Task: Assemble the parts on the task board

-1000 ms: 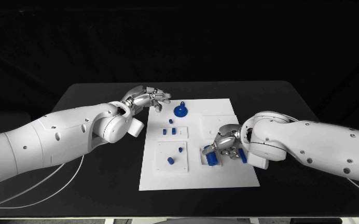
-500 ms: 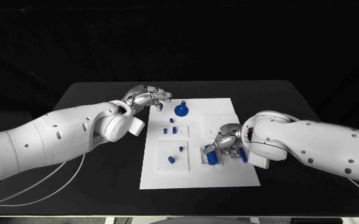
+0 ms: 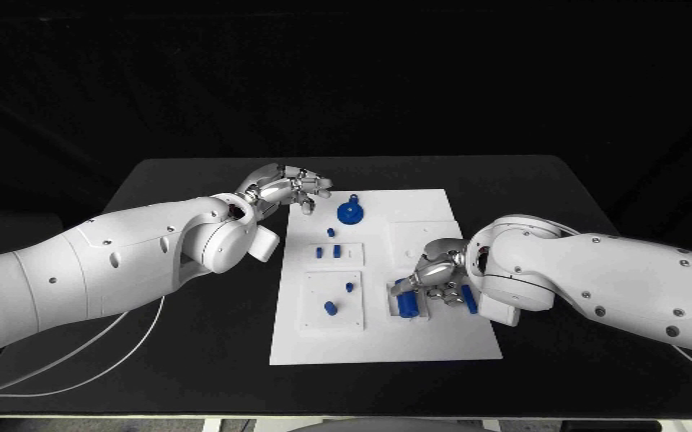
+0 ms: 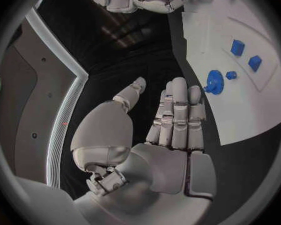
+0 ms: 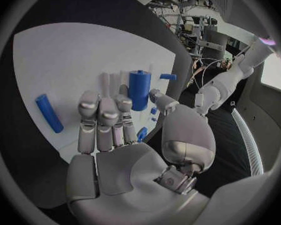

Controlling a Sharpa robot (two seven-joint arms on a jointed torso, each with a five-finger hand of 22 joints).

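The white task board (image 3: 433, 337) lies mid-table. My right hand (image 3: 437, 272) rests over its right side and pinches a blue cylinder (image 3: 410, 304) between thumb and fingertips; the right wrist view shows that cylinder (image 5: 139, 89) upright at the tips of the hand (image 5: 109, 120). A blue rod (image 3: 467, 297) lies beside the hand, also seen as the blue rod (image 5: 48, 113). My left hand (image 3: 289, 189) hovers at the board's far left corner, fingers straight and apart, holding nothing. A blue gear (image 3: 348, 214) stands just right of it, seen too as the blue gear (image 4: 214, 80).
Small blue pieces (image 3: 327, 251) sit in a raised square on the board's left half, and two more small pieces (image 3: 329, 307) lie in the square below. Black table (image 3: 188, 332) surrounds the board. A white cable (image 3: 87, 352) trails off at the front left.
The right hand and its blue cylinder have stayed in place. The left hand stays where it was.
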